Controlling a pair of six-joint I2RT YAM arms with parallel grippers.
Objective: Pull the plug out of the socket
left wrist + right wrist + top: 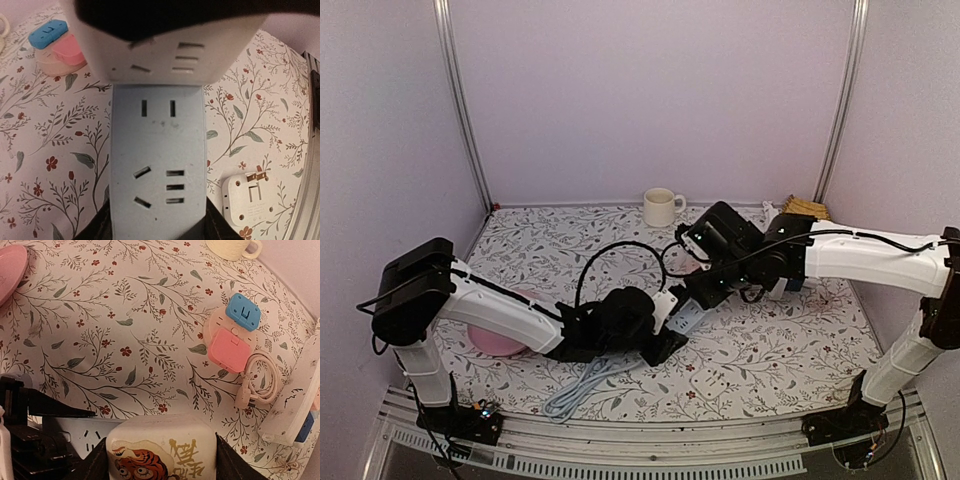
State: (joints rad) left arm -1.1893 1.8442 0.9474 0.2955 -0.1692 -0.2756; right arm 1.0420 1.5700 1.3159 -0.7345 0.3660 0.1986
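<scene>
The flowered table fills the floor of the booth. Both arms meet near its middle: the left arm reaches in from the near left, and the right arm reaches in from the far right.

A pink plate lies under the left arm, mostly hidden by it. Nearer the front edge is a loose grey cable.

The power strip lies at the centre of the table. Its long axis slants from near-left to far-right and its socket face is turned up. The left gripper is clamped across its near end, with a dark finger pressed to each long side.

The plug is a chunky white block with a tiger picture on one face and socket slots on another. It sits over the far end of the strip, and the right gripper has closed around it, its fingers flat against two opposite sides. The block covers the strip beneath it, so I cannot tell whether its prongs are seated or already clear.

A cream mug stands by the back wall. Pink and blue blocks rest on a pale disc to the right, with a coiled white lead beside them. A small white adapter lies prongs-up just right of the strip.
</scene>
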